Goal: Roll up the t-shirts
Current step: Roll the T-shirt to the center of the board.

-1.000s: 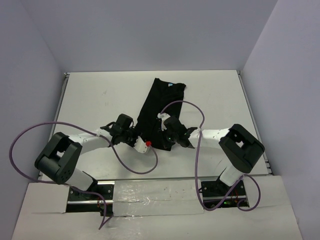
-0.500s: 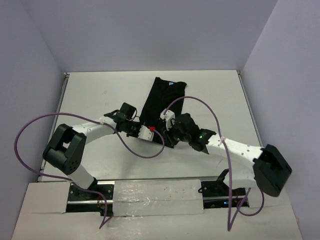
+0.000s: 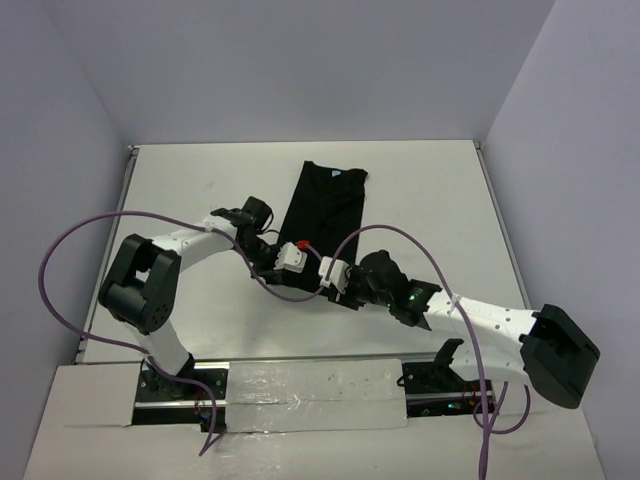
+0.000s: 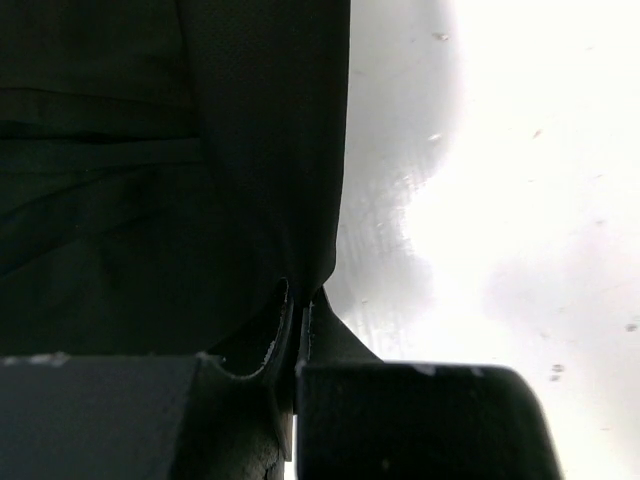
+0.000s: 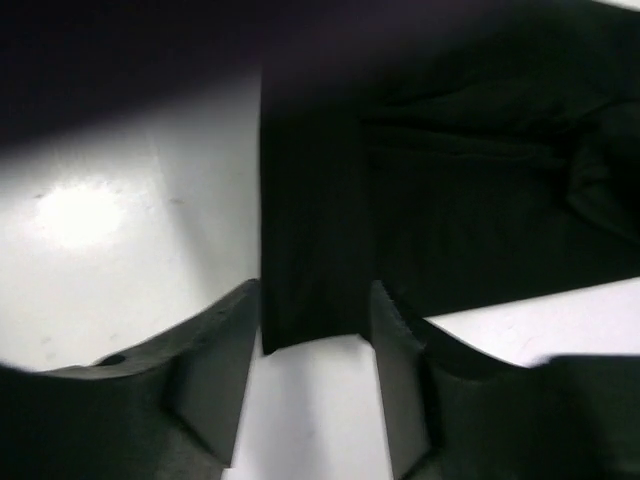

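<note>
The black t-shirt (image 3: 325, 205) lies folded into a long strip on the white table (image 3: 180, 190), its light blue neck label (image 3: 336, 172) at the far end. My left gripper (image 3: 290, 264) is at the strip's near left corner. In the left wrist view that gripper (image 4: 298, 298) is shut on the edge of the t-shirt (image 4: 150, 150). My right gripper (image 3: 332, 278) sits at the near right end. In the right wrist view it (image 5: 315, 322) stands open, with a corner of the t-shirt (image 5: 450, 200) lying loose between its fingers (image 5: 215, 350).
Purple cables (image 3: 75, 250) loop over the table beside the left arm and across the right arm (image 3: 480, 320). Walls close in the table at the back and on both sides. The two wrists sit close together at the shirt's near end.
My left gripper closed on the shirt's edge. My right gripper opened, let the fabric go, and rose. The strip's near end still lies about where it was.
</note>
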Motion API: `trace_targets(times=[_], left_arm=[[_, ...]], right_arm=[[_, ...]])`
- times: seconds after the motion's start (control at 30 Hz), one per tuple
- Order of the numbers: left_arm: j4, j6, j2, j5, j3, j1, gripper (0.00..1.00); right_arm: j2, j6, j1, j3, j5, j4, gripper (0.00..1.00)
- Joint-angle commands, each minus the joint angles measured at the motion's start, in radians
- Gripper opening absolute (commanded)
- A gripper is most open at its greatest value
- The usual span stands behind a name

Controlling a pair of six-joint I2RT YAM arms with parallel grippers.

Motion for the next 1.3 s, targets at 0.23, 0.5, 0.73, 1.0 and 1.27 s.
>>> trace_targets(times=[0.23, 0.5, 0.73, 1.0, 1.27], left_arm=[[-0.141, -0.087, 0.089, 0.191, 0.152, 0.047, 0.0], [-0.132, -0.089, 0.099, 0.226, 0.156, 0.058, 0.0], [-0.122, -0.081, 0.103, 0.22, 0.15, 0.058, 0.0], [-0.127, -0.066, 0.101, 0.214, 0.138, 0.058, 0.0], [-0.129, -0.075, 0.104, 0.205, 0.142, 0.058, 0.0]], right_arm=[[0.012, -0.139, 0.03, -0.05, 0.059, 0.075, 0.6], [-0.289, -0.149, 0.033, -0.211, 0.011, 0.175, 0.73], [-0.122, -0.232, 0.045, -0.163, 0.013, 0.168, 0.73], [0.074, -0.26, 0.047, -0.111, 0.122, 0.256, 0.73], [-0.025, -0.275, 0.067, -0.113, 0.142, 0.181, 0.71]])
